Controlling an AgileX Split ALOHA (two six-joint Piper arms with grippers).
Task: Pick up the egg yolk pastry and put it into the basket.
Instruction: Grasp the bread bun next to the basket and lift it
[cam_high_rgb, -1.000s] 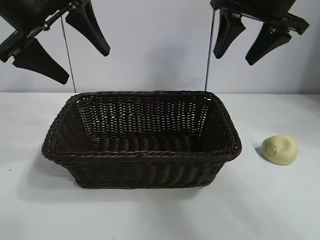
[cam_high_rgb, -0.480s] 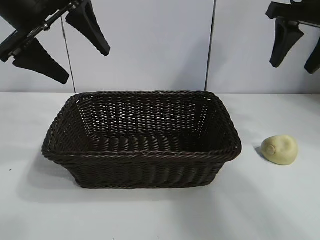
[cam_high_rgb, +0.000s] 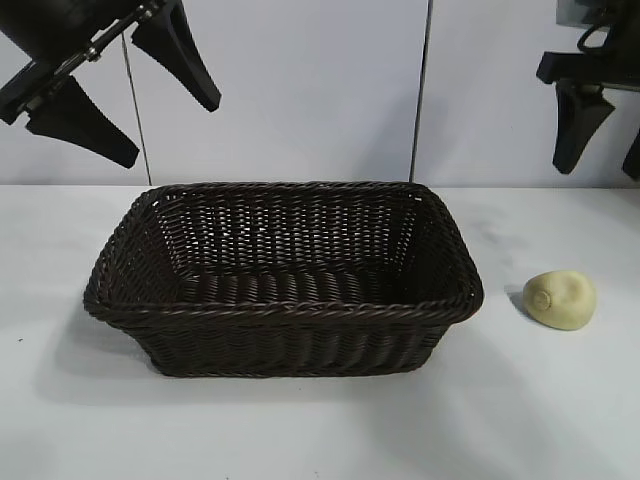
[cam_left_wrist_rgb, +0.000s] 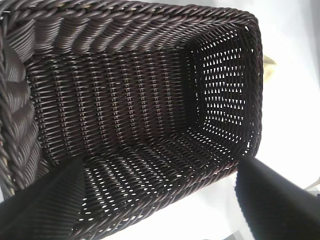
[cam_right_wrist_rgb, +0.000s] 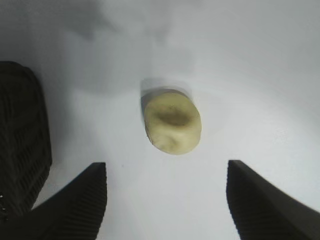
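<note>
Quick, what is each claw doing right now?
Left gripper: open, empty, above the basket.
Right gripper: open, empty, above the egg yolk pastry.

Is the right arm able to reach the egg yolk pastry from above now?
Probably yes: the egg yolk pastry lies alone on the table, beside the basket, and the right tool is open above it.

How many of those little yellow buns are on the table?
1. The egg yolk pastry lies on the white table, to the right of the basket; the basket's inside looks empty.
</note>
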